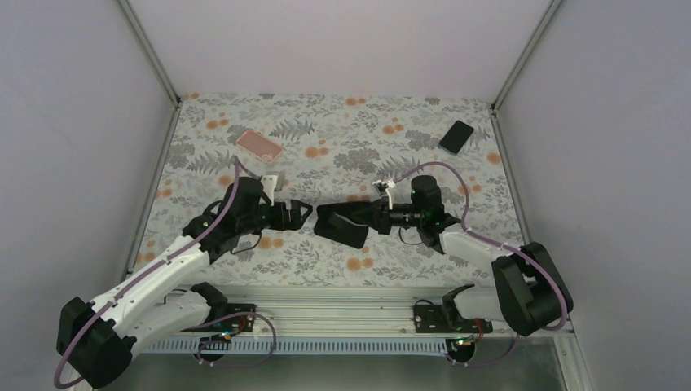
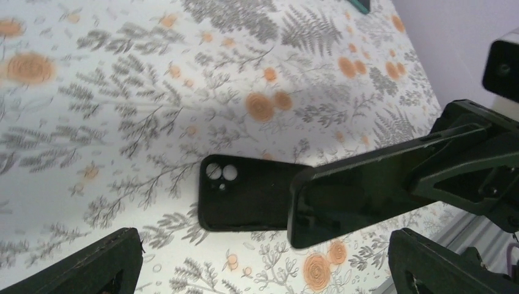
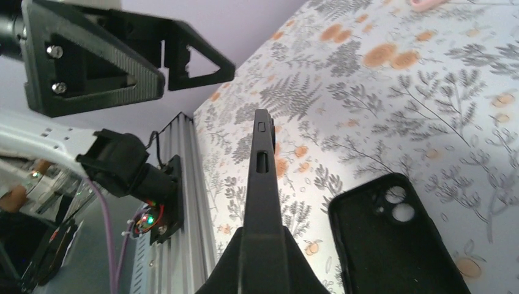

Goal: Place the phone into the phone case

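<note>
The right gripper (image 1: 368, 218) is pinching the phone (image 3: 263, 177). Its two fingers are pressing on the flat sides of the phone, near one end. The phone is black, and it is held at a tilt up in the air, with its little side buttons showing in the right wrist view.

The phone case (image 3: 392, 245) is black too. It is lying flat on the flowery table (image 1: 350, 122), and the table is showing through its round camera holes. The case is sitting just beside the phone and lower down. In the left wrist view the phone is covering one end of the case, the end away from the camera holes. I cannot tell if the phone is touching the case there. The phone is not sitting inside the case.

The left gripper (image 1: 303, 213) is hanging near the phone and the case, pointing at them from the other side. Its fingers are spread far apart and are holding nothing. It is not touching the phone or the case.

A pink case (image 1: 259, 145) is lying far back on the left of the table. Another dark phone (image 1: 456, 136) is lying far back on the right. Both are well apart from the grippers.
</note>
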`<state>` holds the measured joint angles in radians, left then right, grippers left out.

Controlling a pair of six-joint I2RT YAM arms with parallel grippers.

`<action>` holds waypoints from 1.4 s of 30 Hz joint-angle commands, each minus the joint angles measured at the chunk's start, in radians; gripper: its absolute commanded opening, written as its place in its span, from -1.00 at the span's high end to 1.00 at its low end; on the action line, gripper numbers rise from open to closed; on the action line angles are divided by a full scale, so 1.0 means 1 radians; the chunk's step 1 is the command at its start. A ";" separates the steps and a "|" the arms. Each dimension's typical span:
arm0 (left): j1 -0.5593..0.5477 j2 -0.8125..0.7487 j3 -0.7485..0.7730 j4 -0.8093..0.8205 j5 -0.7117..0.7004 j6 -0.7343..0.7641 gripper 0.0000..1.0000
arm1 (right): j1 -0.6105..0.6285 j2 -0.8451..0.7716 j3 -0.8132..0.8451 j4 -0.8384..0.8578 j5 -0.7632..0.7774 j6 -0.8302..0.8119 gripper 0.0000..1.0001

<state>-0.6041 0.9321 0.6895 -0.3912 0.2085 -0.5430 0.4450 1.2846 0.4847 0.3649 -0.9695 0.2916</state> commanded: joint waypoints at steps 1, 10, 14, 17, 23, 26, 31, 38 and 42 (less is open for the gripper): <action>-0.007 -0.036 -0.096 0.085 -0.044 -0.162 -1.00 | 0.008 0.029 -0.030 0.171 0.084 0.080 0.92; -0.108 0.025 -0.271 0.352 -0.039 -0.349 -1.00 | 0.011 0.126 -0.080 0.340 0.133 0.167 0.92; -0.158 0.095 -0.276 0.433 -0.061 -0.390 -1.00 | 0.011 0.161 -0.097 0.389 0.164 0.195 0.92; -0.178 0.158 -0.281 0.492 -0.052 -0.410 -1.00 | 0.012 0.176 -0.111 0.411 0.191 0.209 0.92; -0.190 0.281 -0.309 0.637 -0.004 -0.454 -1.00 | 0.017 0.227 -0.133 0.463 0.225 0.247 0.92; -0.194 0.318 -0.321 0.677 -0.007 -0.472 -1.00 | 0.025 0.259 -0.136 0.503 0.231 0.281 0.92; -0.197 0.363 -0.325 0.718 -0.006 -0.490 -1.00 | 0.049 0.317 -0.139 0.564 0.255 0.323 0.92; -0.197 0.431 -0.333 0.785 0.005 -0.527 -1.00 | 0.084 0.409 -0.143 0.649 0.268 0.387 0.92; -0.197 0.464 -0.345 0.830 0.007 -0.547 -1.00 | 0.102 0.439 -0.142 0.675 0.280 0.416 0.92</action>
<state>-0.7952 1.3689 0.3649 0.3523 0.2062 -1.0599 0.5243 1.7004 0.3454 0.9211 -0.7139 0.6697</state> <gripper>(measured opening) 0.999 0.057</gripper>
